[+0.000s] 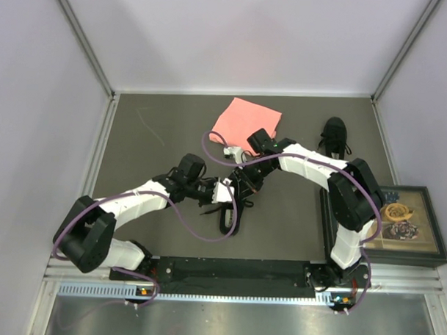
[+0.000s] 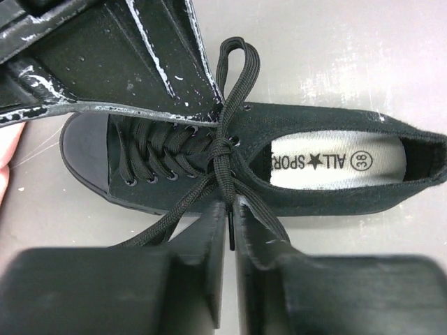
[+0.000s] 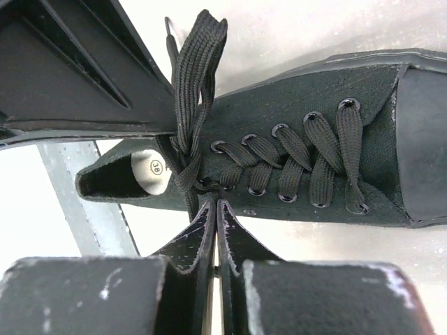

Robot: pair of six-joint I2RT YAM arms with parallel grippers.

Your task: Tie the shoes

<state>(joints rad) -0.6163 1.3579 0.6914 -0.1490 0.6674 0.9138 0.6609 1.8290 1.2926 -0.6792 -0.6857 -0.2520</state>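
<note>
The shoes lie apart. One shoe rests near the middle of the worktop, a little toward the near edge. The other shoe stands well away by the far right corner, untouched.

The coming move is judged to turn on the middle shoe lying crosswise between the two grippers. Its long axis runs roughly from the far edge to the near edge. The left gripper is brought to it from the left side and the right gripper from the right, so neither arm is clearly nearer. The jaws of both are pressed together, their tips set just beside the crossing of the laces over the tongue. Whether a strand is pinched between either pair cannot be told.

From above, the lacing is hidden under the wrists, and the open end of the shoe, with its pale insole, shows toward the near edge. The left wrist view adds what the top view lacks: the toe to the left and a lace loop rising beside the opposite finger. In the right wrist view the toe cap is seen to the right, with the eyelet rows plain.

A pink cloth lies toward the far edge, and a framed picture by the right edge.
</note>
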